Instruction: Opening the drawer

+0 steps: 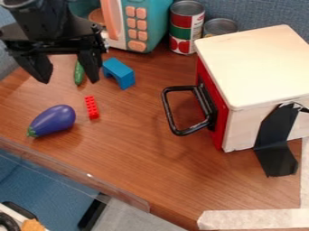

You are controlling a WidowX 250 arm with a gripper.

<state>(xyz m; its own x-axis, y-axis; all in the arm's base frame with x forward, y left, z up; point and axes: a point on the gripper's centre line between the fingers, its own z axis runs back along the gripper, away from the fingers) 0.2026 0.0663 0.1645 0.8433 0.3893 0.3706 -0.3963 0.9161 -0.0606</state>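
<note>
Brown wood grain covers the desk (136, 153). At upper left, one claw (68, 79) hangs with its two fingers spread apart. At right, one red-fronted drawer (221, 124) with one black handle (166, 110) sits in a pale box (256, 63). Leftward lie one eggplant (53, 120), one red brick (91, 107) and one blue block (119, 72); two cans (185, 27), one labelled red and green, stand at top.
</note>
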